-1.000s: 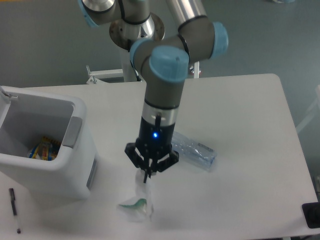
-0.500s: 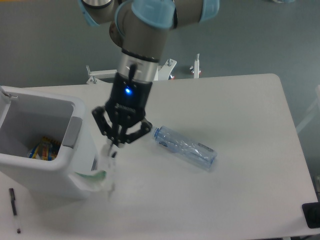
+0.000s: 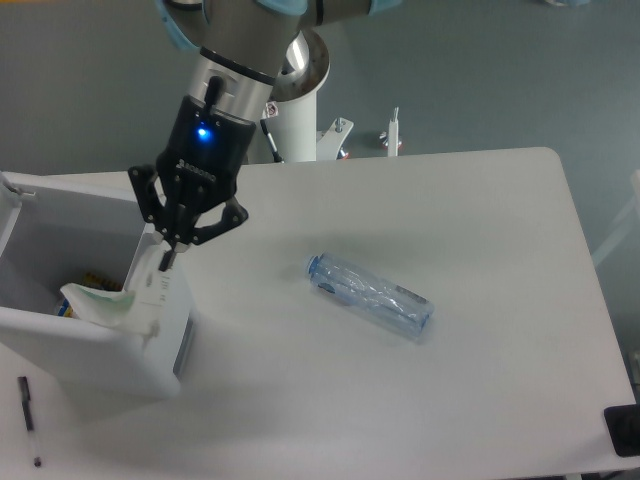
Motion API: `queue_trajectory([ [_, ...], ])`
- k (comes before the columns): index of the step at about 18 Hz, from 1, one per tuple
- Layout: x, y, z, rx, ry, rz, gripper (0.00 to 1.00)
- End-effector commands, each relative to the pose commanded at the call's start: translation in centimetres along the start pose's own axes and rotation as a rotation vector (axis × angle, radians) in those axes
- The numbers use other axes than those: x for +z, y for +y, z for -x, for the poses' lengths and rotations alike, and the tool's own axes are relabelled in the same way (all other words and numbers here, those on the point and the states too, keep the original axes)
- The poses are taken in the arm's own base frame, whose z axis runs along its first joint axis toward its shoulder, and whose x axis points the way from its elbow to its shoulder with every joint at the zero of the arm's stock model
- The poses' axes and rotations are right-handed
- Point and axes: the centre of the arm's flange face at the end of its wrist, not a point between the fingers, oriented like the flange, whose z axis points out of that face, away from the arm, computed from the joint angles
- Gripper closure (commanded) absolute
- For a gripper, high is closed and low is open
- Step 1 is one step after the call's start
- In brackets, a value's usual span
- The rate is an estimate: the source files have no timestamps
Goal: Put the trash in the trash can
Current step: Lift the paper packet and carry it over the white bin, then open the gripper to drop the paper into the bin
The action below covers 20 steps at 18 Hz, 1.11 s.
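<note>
My gripper (image 3: 172, 254) is shut on a crumpled white piece of trash with a green streak (image 3: 118, 302), which hangs down over the right rim of the trash can. The trash can (image 3: 60, 345) is a large white bin at the table's left edge, with a grey panel on its right side. Colourful wrappers (image 3: 88, 283) lie at its bottom. The clear bluish water bottle (image 3: 369, 297) lies on its side on the table to the right, well apart from the gripper.
A thin black pen (image 3: 29, 418) lies on the table in front of the bin, at the lower left. A dark object (image 3: 622, 432) sits at the table's lower right corner. The robot's base (image 3: 293, 100) stands behind the table.
The gripper has lifted the white trash off the table's front and carried it left and back, from beside the bottle to above the bin's right rim. The bottle has not moved.
</note>
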Motion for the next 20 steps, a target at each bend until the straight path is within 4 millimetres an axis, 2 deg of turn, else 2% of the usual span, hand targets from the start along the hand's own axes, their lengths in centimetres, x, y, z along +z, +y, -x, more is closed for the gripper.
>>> queue_trajectory([
  [3,0.5,-0.3,-1.7,-0.017,0.021,0.003,0.96],
  [7,0.1,0.0,-3.6,-0.009,0.038,-0.001,0.95],
  [8,0.1,0.2,-3.7,-0.007,0.039,0.001,0.90],
  [10,0.2,0.2,-3.8,-0.001,0.042,0.003,0.86],
  [11,0.5,0.3,-3.6,0.002,0.043,0.006,0.74],
  [12,0.8,0.3,-3.8,0.017,0.048,0.009,0.54],
  [13,0.9,0.4,-3.6,0.032,0.045,0.013,0.21],
  [14,1.0,0.5,-3.5,0.043,0.042,0.016,0.00],
  [20,-0.2,1.1,-0.1,0.000,-0.004,0.009,0.00],
])
